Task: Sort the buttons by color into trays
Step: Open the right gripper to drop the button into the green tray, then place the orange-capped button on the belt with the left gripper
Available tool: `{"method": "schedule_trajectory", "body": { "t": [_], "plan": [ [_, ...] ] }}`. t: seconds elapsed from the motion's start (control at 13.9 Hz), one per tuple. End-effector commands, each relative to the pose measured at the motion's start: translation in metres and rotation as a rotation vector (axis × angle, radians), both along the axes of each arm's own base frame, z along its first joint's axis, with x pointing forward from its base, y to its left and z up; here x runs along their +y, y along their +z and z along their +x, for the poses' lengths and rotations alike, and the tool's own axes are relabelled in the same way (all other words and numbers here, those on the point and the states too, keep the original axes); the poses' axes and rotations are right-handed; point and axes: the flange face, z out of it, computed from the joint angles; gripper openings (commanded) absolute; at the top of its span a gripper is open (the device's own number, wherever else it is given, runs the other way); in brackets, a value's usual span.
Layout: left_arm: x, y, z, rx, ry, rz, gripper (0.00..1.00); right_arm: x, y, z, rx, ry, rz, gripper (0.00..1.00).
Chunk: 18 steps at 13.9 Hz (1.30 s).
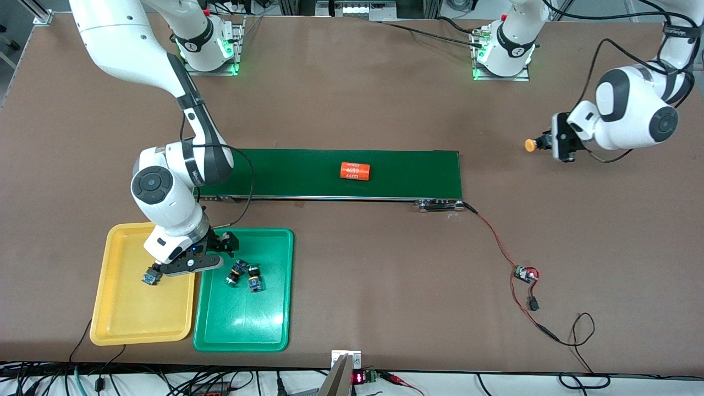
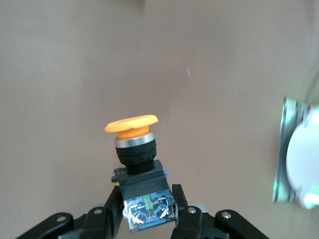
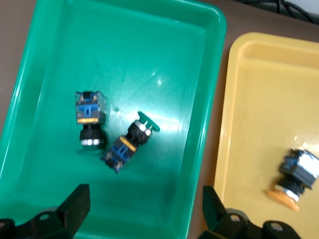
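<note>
Two green-capped push-button switches lie on their sides in the shallow green plastic tray, and one yellow-orange-capped switch lies in the shallow yellow plastic tray, where the right gripper hovers over the two trays with fingers spread and empty. The left gripper, over bare table at the left arm's end, pinches the blue base of the fourth, yellow-orange-capped button, so I judge one placement remains. The orange cylinder on the dark-green conveyor belt reads "4680" in white.

right gripper agape; left gripper clamped
</note>
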Motion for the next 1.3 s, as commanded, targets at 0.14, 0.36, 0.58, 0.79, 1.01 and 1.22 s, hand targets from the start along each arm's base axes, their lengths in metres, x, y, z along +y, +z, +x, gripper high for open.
{"method": "schedule_trajectory", "body": {
  "t": [0.14, 0.36, 0.58, 0.79, 1.01, 1.22],
  "plan": [
    [-0.106, 0.052, 0.041, 0.009, 0.189, 0.040, 0.00, 0.019, 0.072, -0.039, 0.155, -0.044, 0.021, 1.00],
    [-0.179, 0.072, 0.051, 0.006, 0.307, 0.072, 0.00, 0.051, 0.115, -0.078, 0.233, -0.142, 0.023, 1.00],
    [-0.236, 0.080, 0.049, 0.001, 0.433, 0.135, 0.01, 0.060, 0.149, -0.124, 0.224, -0.113, 0.029, 1.00],
    [-0.276, 0.063, 0.041, 0.017, 0.583, 0.205, 0.01, 0.045, 0.142, -0.156, 0.209, -0.112, 0.039, 1.00],
    [-0.309, 0.041, 0.034, 0.034, 0.710, 0.242, 0.01, 0.042, 0.121, -0.167, 0.166, -0.103, 0.062, 1.00],
    [-0.354, 0.022, 0.033, 0.024, 0.851, 0.240, 0.01, 0.044, 0.102, -0.184, 0.169, -0.180, 0.067, 1.00]
  ]
}}
